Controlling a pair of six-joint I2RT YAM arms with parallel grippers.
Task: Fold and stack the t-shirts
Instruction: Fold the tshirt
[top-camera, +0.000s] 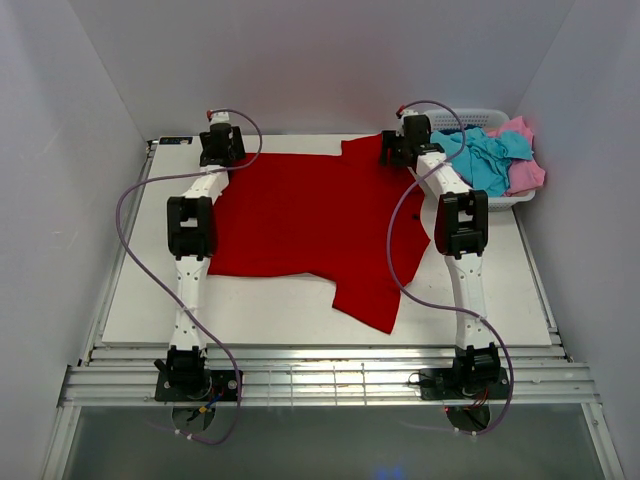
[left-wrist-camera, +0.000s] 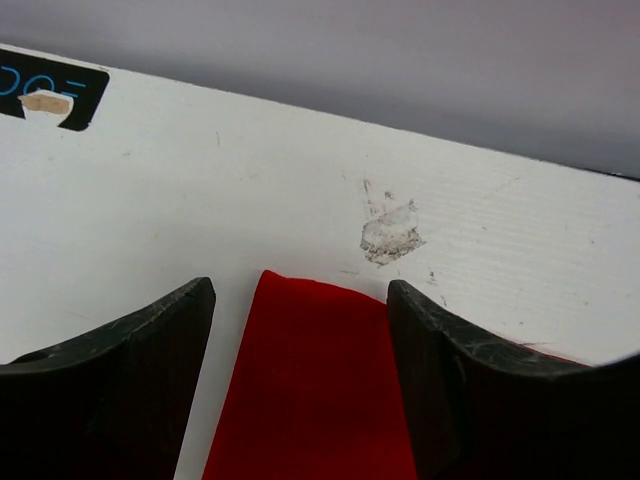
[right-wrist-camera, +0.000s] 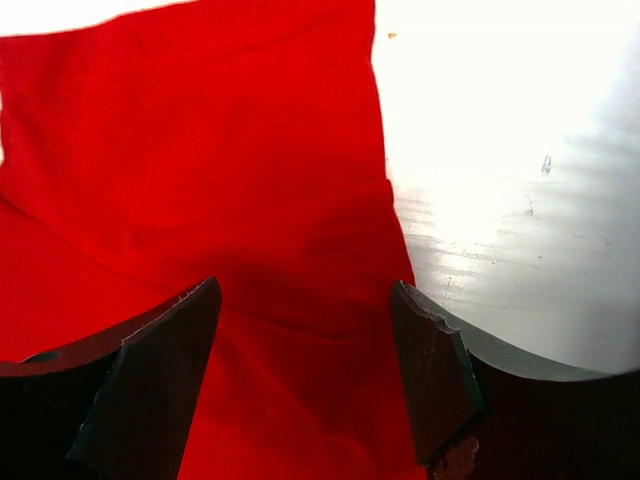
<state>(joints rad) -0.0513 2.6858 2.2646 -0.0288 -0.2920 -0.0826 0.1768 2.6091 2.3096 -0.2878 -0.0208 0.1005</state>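
A large bright red t-shirt lies spread flat on the white table, one sleeve reaching toward the near edge. My left gripper is open over its far left corner; a red corner lies between the jaws. My right gripper is open over the far right sleeve; red cloth fills that view between the jaws. A turquoise-blue t-shirt and a pink t-shirt lie crumpled in the basket at the far right.
A white lattice basket stands at the table's far right corner. White walls close in on both sides and the back. A scuffed patch marks the table near the far edge. Metal rails run along the near edge.
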